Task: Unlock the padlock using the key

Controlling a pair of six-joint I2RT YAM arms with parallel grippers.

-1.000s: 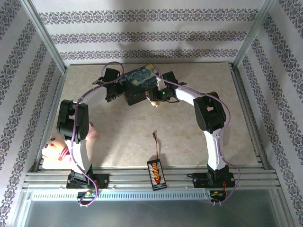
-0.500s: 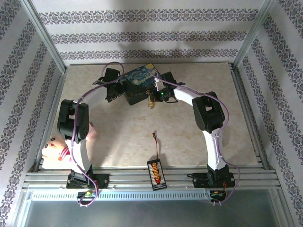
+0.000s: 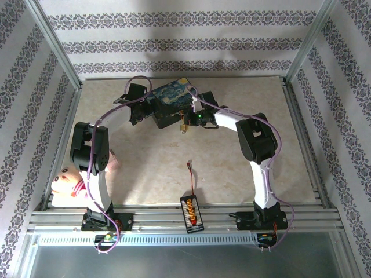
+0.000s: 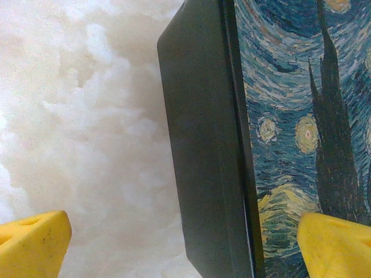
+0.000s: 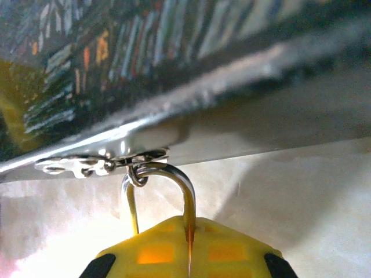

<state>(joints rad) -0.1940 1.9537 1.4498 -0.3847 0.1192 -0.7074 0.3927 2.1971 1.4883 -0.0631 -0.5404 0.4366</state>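
Far back on the tabletop point(image 3: 232, 168) sits the painted box point(image 3: 168, 98). The left end effector point(image 4: 185, 240) is spread wide and empty over its left edge. The right end effector point(image 5: 188, 249) pinches tight on the little padlock point(image 5: 186, 188), hooked on the box's latch point(image 5: 98, 165).

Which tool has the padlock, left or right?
The right tool, shut on the padlock hanging from the box; the left tool, open, straddles its edge.

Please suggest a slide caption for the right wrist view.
Right claw shut on the padlock, which hangs by its shackle from the painted box's latch.
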